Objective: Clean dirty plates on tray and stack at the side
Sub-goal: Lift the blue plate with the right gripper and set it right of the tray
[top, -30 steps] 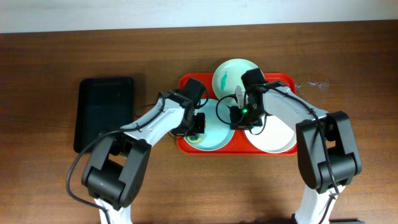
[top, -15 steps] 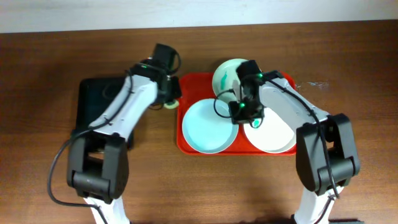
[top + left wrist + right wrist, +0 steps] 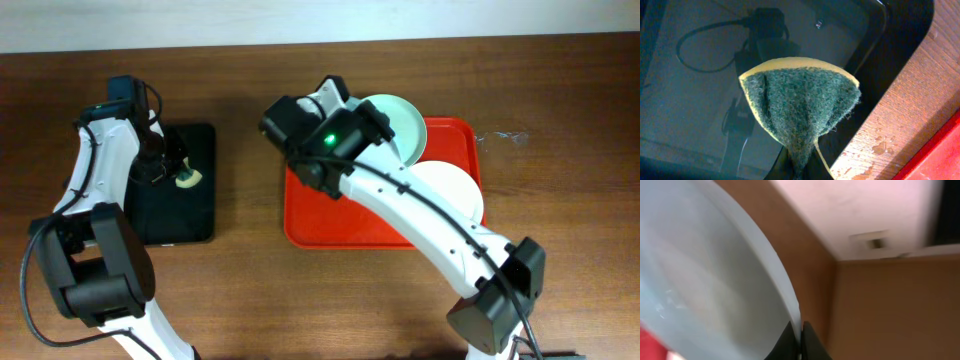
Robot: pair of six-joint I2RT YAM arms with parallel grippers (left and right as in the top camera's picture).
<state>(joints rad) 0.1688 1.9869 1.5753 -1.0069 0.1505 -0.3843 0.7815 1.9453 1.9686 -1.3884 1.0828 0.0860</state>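
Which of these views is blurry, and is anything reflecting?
Right wrist: the plate is soft and smeared, close to the lens. Left wrist: the sponge is sharp, and the glossy black tray shows mirror-like reflections. Overhead: evenly lit.

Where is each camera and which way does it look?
Overhead: above table, straight down on red tray, black tray; both arms show.
Left wrist: looks down into black tray; left gripper pinching sponge.
Right wrist: looks along pale plate's rim; right gripper clamping it.
Shared: overhead and left wrist both show sponge, black tray.
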